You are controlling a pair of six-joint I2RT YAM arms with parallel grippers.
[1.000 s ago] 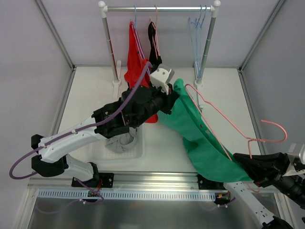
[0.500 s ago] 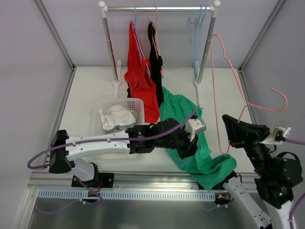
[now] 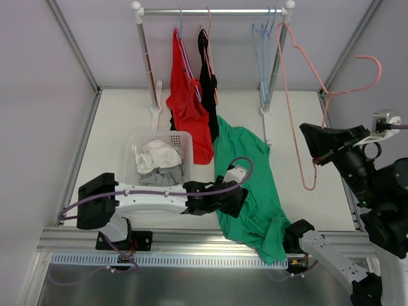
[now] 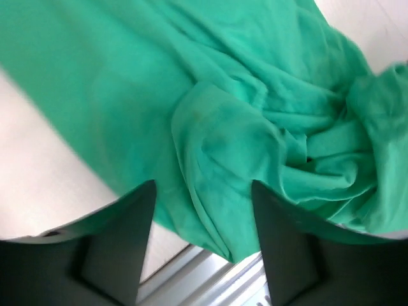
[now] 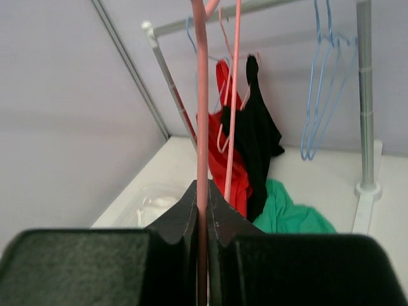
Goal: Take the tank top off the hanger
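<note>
1. Top view:
   - The green tank top [image 3: 255,185] is off the pink hanger [image 3: 310,188]. It lies crumpled on the table [image 3: 121,115] in front of the rack [image 3: 213,11], running from under the rack's hanging clothes to the near edge, where its lower end drapes over the rail.
   - The left gripper [image 3: 237,199] is low at the tank top's left edge, on the near side of the rack. Finger gap can't be read from here.
   - The right gripper [image 3: 313,145] is raised, right of the rack's right post, holding the pink hanger up in the air. The hanger's top reaches about rack-rail height and is bare.
   - A red top [image 3: 188,108], a black top [image 3: 207,83] and blue hangers [image 3: 264,57] hang on the rack.
   - A white basket [image 3: 153,135] with pale laundry sits in front of the rack's left post.
2. Left wrist view:
   - The left gripper [image 4: 204,245] has its fingers [image 4: 121,248] apart, clamped on nothing.
   - The green tank top [image 4: 255,115] lies bunched just beyond the tips, with a fold running into the gap and no pinch on it.
   - Bare table [image 4: 38,166] shows at left.
3. Right wrist view:
   - The right gripper [image 5: 203,213] has its fingers [image 5: 175,220] together, clamped on the wire of the pink hanger [image 5: 203,127], which stands upright from the grip.
   - Behind it is the rack [image 5: 366,95] with the red top [image 5: 223,166], the black top [image 5: 258,134] and the blue hangers [image 5: 319,95].
   - The green tank top [image 5: 290,215] is on the table below the black top.
   - The basket [image 5: 150,201] is at the rack's left.
</note>
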